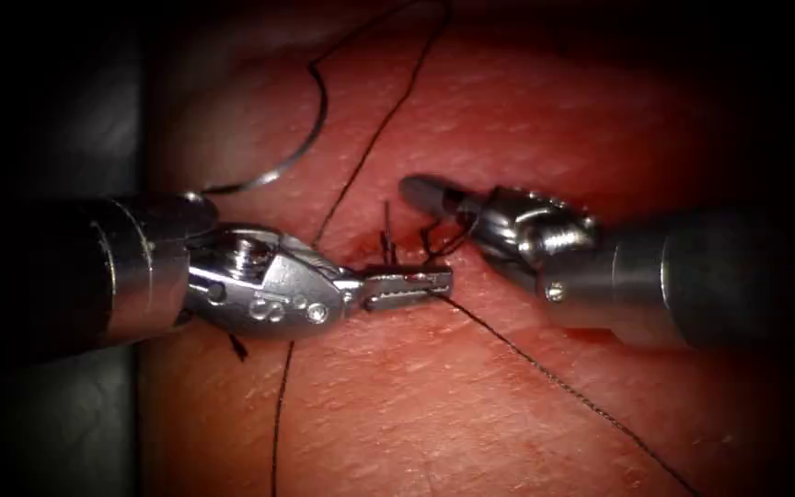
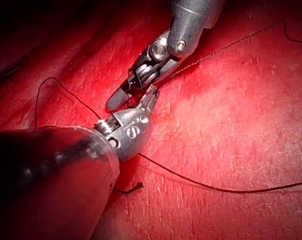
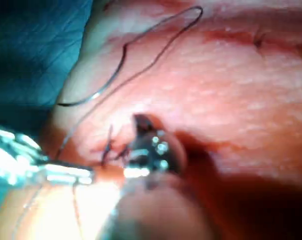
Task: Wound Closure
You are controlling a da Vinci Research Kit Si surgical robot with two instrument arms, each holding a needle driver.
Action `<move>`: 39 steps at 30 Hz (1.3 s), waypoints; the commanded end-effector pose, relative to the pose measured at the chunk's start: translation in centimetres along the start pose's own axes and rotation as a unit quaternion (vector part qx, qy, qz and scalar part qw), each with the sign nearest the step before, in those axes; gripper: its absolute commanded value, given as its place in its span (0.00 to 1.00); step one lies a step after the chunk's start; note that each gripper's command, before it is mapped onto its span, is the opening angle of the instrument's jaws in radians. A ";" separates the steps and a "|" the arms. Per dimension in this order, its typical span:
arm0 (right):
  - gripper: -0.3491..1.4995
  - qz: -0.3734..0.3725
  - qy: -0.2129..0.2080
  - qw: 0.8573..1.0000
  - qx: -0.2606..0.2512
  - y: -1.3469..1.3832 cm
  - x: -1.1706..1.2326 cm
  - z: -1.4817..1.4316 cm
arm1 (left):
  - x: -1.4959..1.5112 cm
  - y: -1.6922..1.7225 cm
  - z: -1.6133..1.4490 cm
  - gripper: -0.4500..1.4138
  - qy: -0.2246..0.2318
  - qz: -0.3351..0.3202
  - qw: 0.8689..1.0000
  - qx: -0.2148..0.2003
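left claw: my steel needle-driver claw (image 1: 407,285) comes in from the left, jaws flat and clamped together on the thin black suture thread (image 1: 545,370) right at the cut. It also shows in the left wrist view (image 2: 150,98) and the right wrist view (image 3: 71,175).
right claw: my other steel claw (image 1: 434,198) reaches in from the right, tip just above and slightly left of the left claw's tip, close but not touching. Thread is wrapped in a loop round it behind the tip. Can't tell if its jaws are parted or together. Nearly tip to tip with the left claw in the left wrist view (image 2: 122,95).
needle: the curved silver needle (image 1: 301,147) lies free on the tissue, up and left of both claws, on the left side of the cut, well apart from the tips. Neither claw holds it and it isn't in the tissue. Same arc seen in the right wrist view (image 3: 108,80).
thread run: one strand goes from the left claw's tip down to the right across the tissue; another runs up from the cut toward the needle; a third drops down past the left claw's wrist.
knot site: short dark thread ends (image 1: 386,230) stand up at the cut between the two claws.
tissue: the reddish-pink pork-belly tissue (image 1: 526,110) lies under everything, wet-looking red around the cut.
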 end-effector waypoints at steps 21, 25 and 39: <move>0.00 -0.109 0.068 0.989 0.074 -0.31 0.00 -0.51 | -0.24 -0.62 -0.42 0.00 -0.036 -0.033 0.999 0.000; 0.00 -0.130 0.065 0.984 0.099 -0.30 -0.09 -0.55 | -0.33 -0.73 -0.38 0.00 -0.043 -0.035 0.998 -0.005; 0.00 -0.180 0.049 0.971 0.150 -0.22 -0.51 -0.57 | -0.60 -1.25 -0.31 0.00 -0.053 -0.051 0.997 -0.008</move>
